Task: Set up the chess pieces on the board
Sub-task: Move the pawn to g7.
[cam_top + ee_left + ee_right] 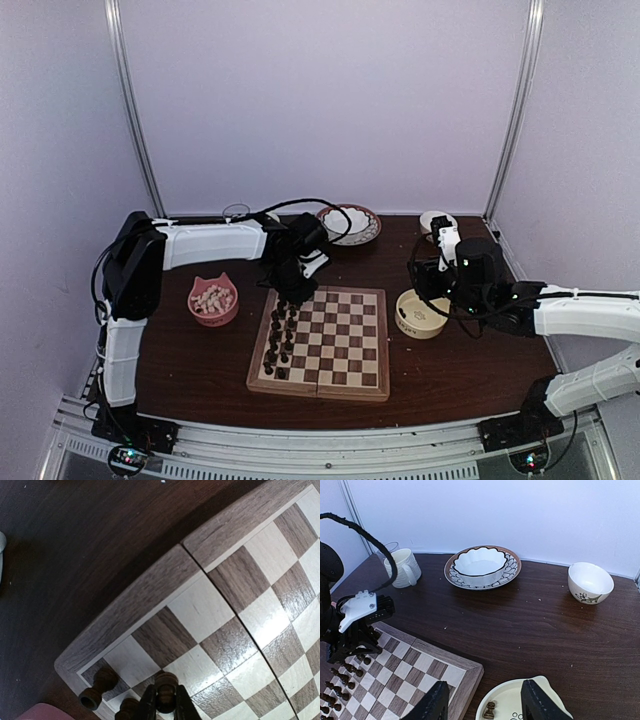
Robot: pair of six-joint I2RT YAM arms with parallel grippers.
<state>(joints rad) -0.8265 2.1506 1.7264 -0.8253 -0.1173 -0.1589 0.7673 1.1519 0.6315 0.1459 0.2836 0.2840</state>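
Holding dark piece (166,684) at far left corner of board (345,345), left gripper (165,706) clenched on it. Dark rows (280,340) nearly full along left edge. Right gripper (485,704) parted, empty, above cream dish (507,687). Pale pieces (211,298) unplaced in pink bowl (233,305).

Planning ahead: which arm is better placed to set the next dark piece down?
Left. The left gripper pinches a dark piece over the board's corner; the right gripper hangs open above the cream dish.

Soft, even light noted overall. In left wrist view, board (200,605) edges are bowed by distortion; glare is seen at 3 o'clock.
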